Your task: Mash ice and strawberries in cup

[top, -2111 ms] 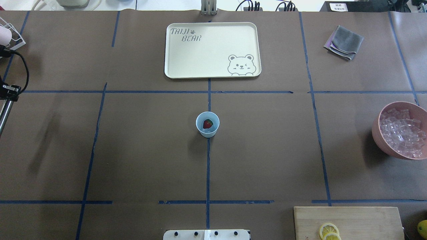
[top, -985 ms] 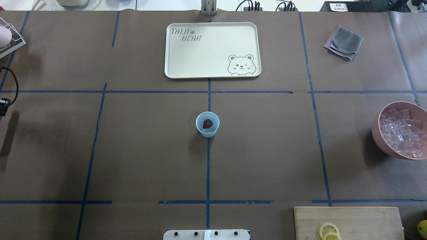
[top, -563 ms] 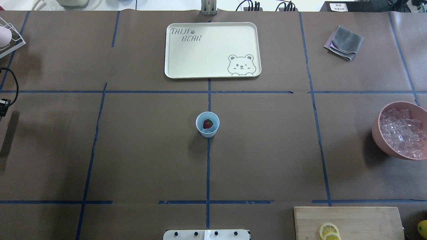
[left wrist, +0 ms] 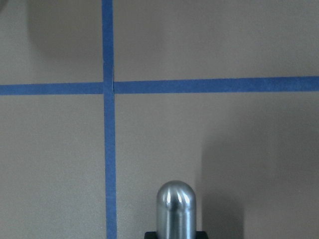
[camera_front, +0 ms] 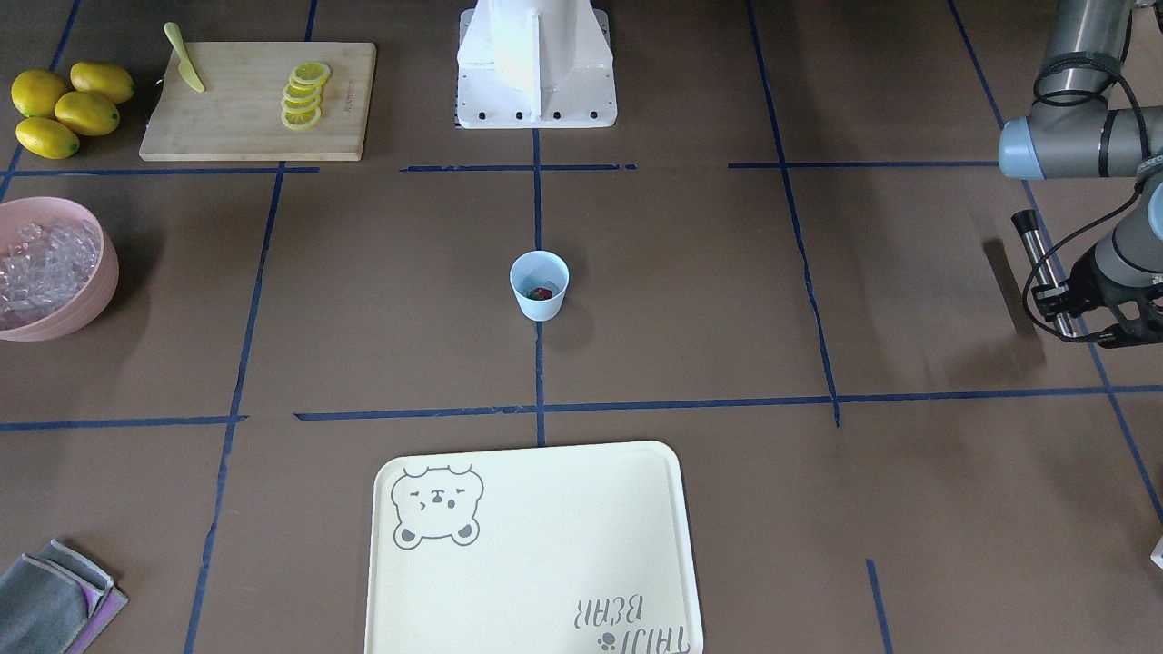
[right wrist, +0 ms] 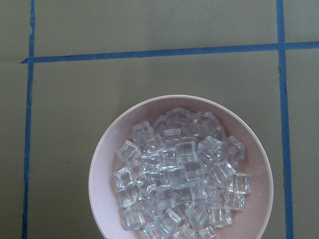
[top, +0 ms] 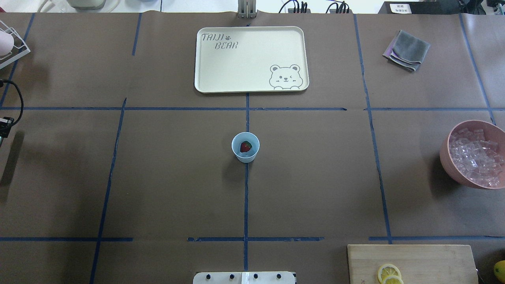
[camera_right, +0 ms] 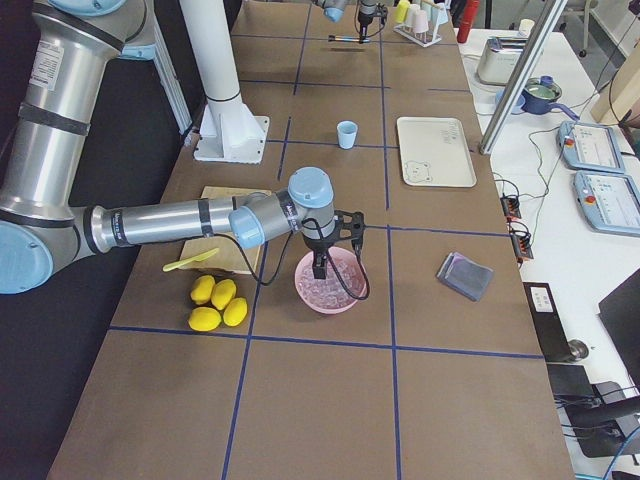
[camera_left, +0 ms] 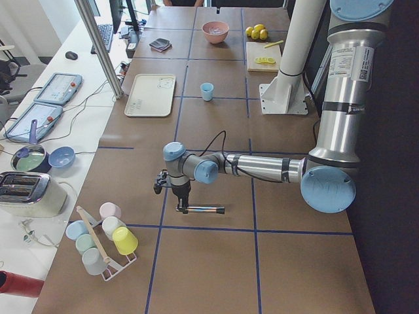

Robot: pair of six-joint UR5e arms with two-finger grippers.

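The pale-blue cup [top: 253, 154] stands at the table's middle and also shows in the front view [camera_front: 539, 304]. One red strawberry [top: 245, 147] lies inside it. The ice [top: 475, 156] fills a pink bowl [top: 447, 163] at the right edge, and I see no ice in the cup. My left gripper [camera_front: 1065, 313] is at the far left of the table, shut on a metal masher rod [camera_front: 1043, 272], whose rounded end shows in the left wrist view [left wrist: 175, 206]. My right gripper [camera_right: 320, 268] hangs over the ice bowl [right wrist: 107, 149]. I cannot tell if it is open.
A cream bear tray [top: 244, 59] lies at the back middle. A cutting board [camera_front: 245, 100] holds lemon slices and a knife, with whole lemons [camera_front: 64, 104] beside it. A grey cloth [top: 407, 50] lies back right. A rack of cups [camera_left: 101, 239] stands at the far left.
The left arm has drawn back to the overhead view's left edge, almost out of sight. In the last second it barely moved. Cup, strawberry and bowl stay put.
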